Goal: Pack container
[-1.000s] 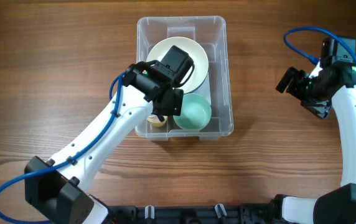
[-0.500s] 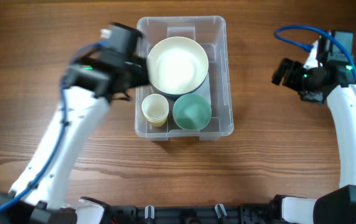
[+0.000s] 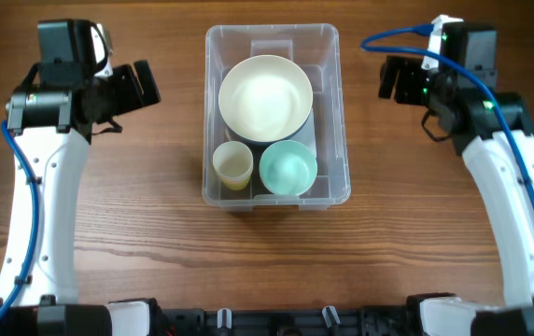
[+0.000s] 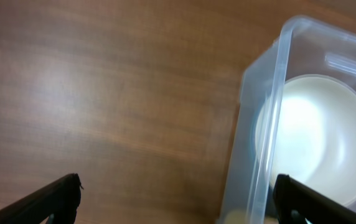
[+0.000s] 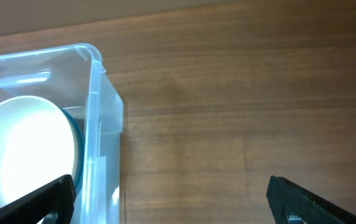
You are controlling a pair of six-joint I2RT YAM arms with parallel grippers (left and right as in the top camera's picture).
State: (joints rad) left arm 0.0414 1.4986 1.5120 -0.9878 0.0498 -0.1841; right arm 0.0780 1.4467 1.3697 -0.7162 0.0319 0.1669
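The clear plastic container (image 3: 209, 112) stands at the middle of the table. Inside it sit a cream bowl (image 3: 265, 97) at the back, a small yellow cup (image 3: 232, 164) front left and a mint green cup (image 3: 288, 168) front right. My left gripper (image 3: 143, 86) hovers to the left of the container, open and empty; its wrist view shows the container wall (image 4: 271, 124) and the cream bowl (image 4: 318, 137) at the right, and mostly bare table between the spread fingers, around the left gripper (image 4: 177, 190). My right gripper (image 3: 392, 79) hangs to the right, open and empty, and the right gripper (image 5: 170, 186) looks onto the container corner (image 5: 97, 93).
Bare wooden tabletop (image 3: 155, 243) surrounds the container on all sides. Both white arms reach in from the front edge, one along each side. A blue cable (image 3: 393, 37) loops above the right wrist.
My left gripper opened, lifted out of the container's front left corner and swung away to the left, leaving the yellow cup inside. The right arm shifted a little left and back.
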